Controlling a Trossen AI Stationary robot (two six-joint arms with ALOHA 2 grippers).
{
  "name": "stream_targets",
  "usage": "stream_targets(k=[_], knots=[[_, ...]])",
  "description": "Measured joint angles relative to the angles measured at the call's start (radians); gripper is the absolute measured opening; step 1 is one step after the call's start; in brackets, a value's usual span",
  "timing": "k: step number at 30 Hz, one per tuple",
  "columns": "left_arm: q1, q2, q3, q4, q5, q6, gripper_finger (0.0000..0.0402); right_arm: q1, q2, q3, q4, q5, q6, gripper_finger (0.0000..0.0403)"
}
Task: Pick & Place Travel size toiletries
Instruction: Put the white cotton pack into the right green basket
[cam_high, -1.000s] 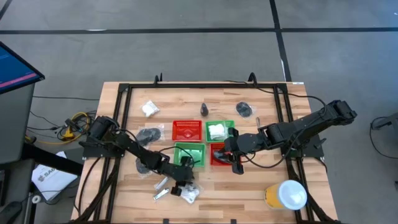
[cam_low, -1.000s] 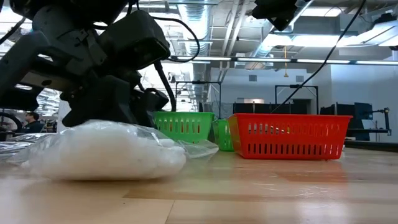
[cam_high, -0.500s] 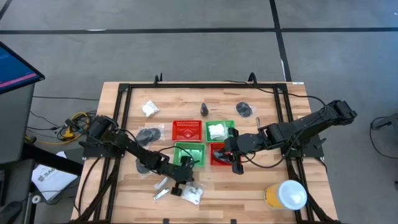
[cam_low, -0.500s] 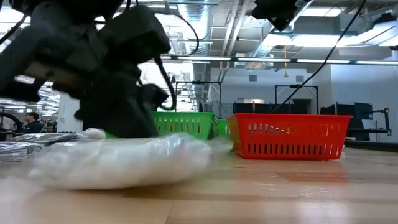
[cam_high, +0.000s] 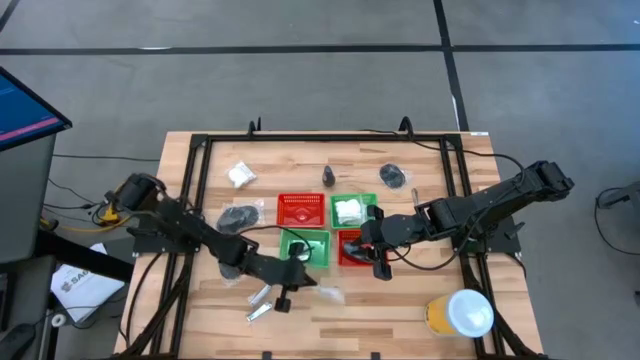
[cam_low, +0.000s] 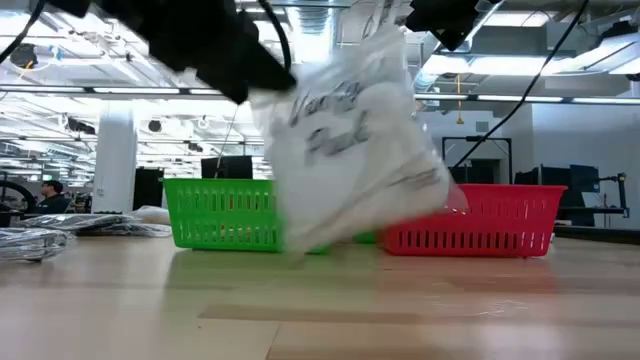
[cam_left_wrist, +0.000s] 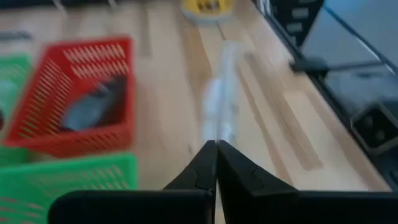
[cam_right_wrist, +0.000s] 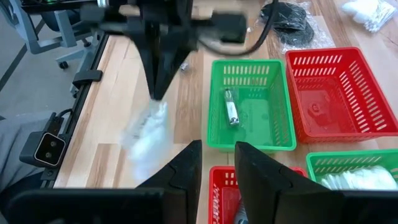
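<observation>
One crinkly clear-plastic white packet (cam_low: 350, 140) in left hand (cam_left_wrist: 216, 152), lifted.

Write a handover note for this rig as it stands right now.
Left gripper: shut on a white packet, held off the table beside the near green basket.
Right gripper: open, over the near red basket, which holds a dark item.
Done: silver tube in the near green basket.
Left: held packet, loose packet, coiled pieces, dark bottle, tubes.
</observation>
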Motion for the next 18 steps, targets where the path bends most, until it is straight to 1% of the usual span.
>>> stream_targets(k=[7,10,13,18], knots=[[0.002,-0.119,0.000,0.000,-0.120,0.006,0.0000,0.000,0.000,0.000,0.001,0.000,0.000,0.0087],[0.003,-0.160,0.000,-0.006,-0.151,0.029,0.0000,0.000,0.000,0.000,0.009,0.000,0.000,0.0087],[0.003,-0.184,0.000,-0.021,-0.192,0.035,0.0000,-0.003,0.000,0.000,0.009,0.000,0.000,0.0087],[0.019,-0.187,0.000,-0.026,-0.214,0.032,0.0000,-0.004,0.000,0.000,0.038,0.000,-0.001,0.0087]])
